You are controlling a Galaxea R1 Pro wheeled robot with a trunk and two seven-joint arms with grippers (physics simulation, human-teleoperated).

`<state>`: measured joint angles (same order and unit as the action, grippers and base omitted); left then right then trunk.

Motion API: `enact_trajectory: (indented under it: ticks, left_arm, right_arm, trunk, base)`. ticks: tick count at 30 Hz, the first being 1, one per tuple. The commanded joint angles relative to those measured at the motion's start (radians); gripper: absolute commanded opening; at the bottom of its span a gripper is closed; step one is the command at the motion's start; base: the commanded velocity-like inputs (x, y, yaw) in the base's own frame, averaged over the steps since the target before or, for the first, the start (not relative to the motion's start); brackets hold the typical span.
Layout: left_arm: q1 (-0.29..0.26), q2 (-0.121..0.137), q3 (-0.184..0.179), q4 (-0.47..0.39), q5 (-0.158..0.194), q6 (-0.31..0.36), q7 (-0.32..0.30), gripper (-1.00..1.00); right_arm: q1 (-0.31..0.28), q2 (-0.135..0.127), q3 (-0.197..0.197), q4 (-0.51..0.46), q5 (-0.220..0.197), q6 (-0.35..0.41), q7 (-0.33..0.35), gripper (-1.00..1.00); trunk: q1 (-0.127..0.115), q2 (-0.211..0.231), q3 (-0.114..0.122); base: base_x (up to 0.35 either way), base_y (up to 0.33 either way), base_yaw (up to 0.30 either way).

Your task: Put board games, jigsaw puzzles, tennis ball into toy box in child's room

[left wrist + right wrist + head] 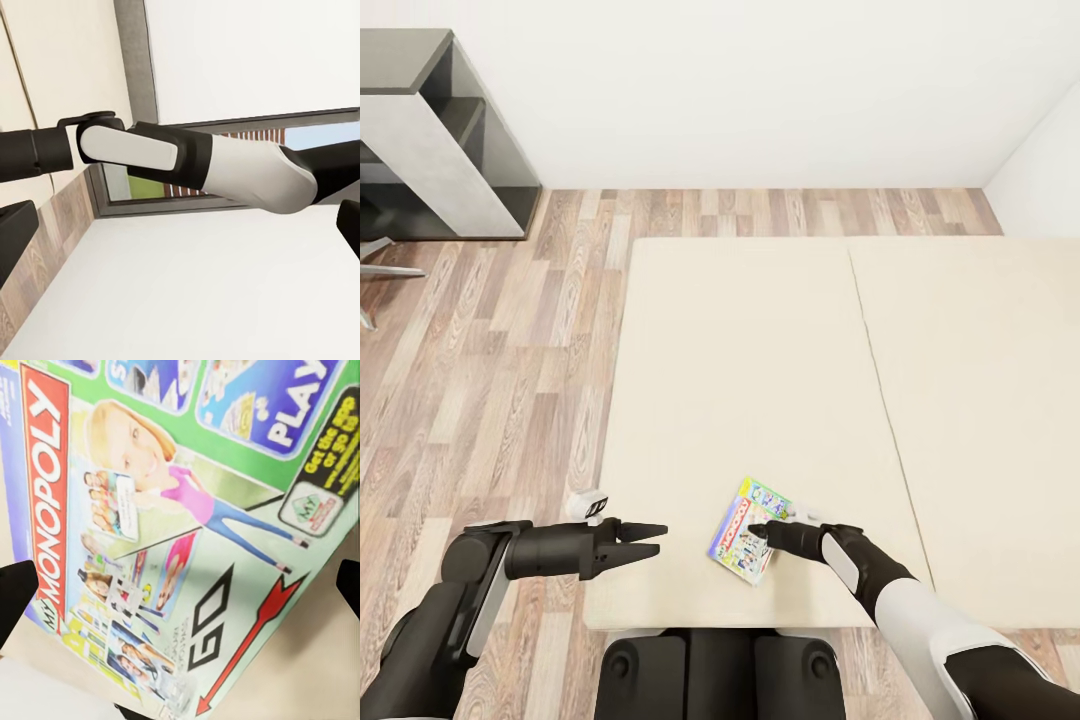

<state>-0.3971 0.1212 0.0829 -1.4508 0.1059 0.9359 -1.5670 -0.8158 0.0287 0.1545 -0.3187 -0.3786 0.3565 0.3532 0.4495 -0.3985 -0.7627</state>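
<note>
One board game (733,538), a green-edged Monopoly box with a red banner, lies flat on the beige bed (740,380) near its front edge. My right gripper (758,534) is down at the box's right side and open. In the right wrist view the box lid (187,510) lies close below, with the dark fingertips (15,604) spread wide to either side of it. My left gripper (656,539) hovers open over the bed's front left corner, apart from the box and holding nothing. The table, toy box, puzzles and ball are out of view.
The mattress has two sections with a seam (870,340) between them. Wood-plank floor (510,360) runs along the bed's left side. A grey shelf unit (440,150) stands at the far left against the white wall. The left wrist view shows my right forearm (225,161) and a window.
</note>
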Motion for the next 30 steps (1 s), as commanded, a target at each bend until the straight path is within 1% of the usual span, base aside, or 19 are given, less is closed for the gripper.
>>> enact_trajectory:
  ticks: [1,9,17,30]
  left_arm:
    - [0.0,0.0,0.0,0.0,-0.001,0.011,-0.004,1.0]
    - [0.0,0.0,-0.001,0.0,-0.003,0.011,-0.004,1.0]
    - [0.0,-0.001,-0.002,0.0,-0.003,0.011,-0.004,1.0]
    - [0.0,-0.001,-0.002,0.0,-0.004,0.011,-0.004,1.0]
  right_arm:
    - [0.0,-0.001,0.004,-0.002,-0.005,0.004,-0.001,1.0]
    - [0.0,-0.001,0.004,-0.003,-0.005,0.003,-0.003,1.0]
    - [0.0,-0.004,0.005,-0.003,-0.006,-0.017,0.001,1.0]
    - [0.0,-0.003,0.004,-0.004,-0.006,-0.02,-0.002,1.0]
  trunk:
    - [0.001,-0.001,-0.001]
    - [0.001,-0.001,-0.001]
    - [0.001,-0.001,-0.001]
    - [0.001,-0.001,-0.001]
  base:
    - [0.0,0.0,0.0]
    - [0.0,0.0,0.0]
    - [0.0,0.0,0.0]
    - [0.0,0.0,0.0]
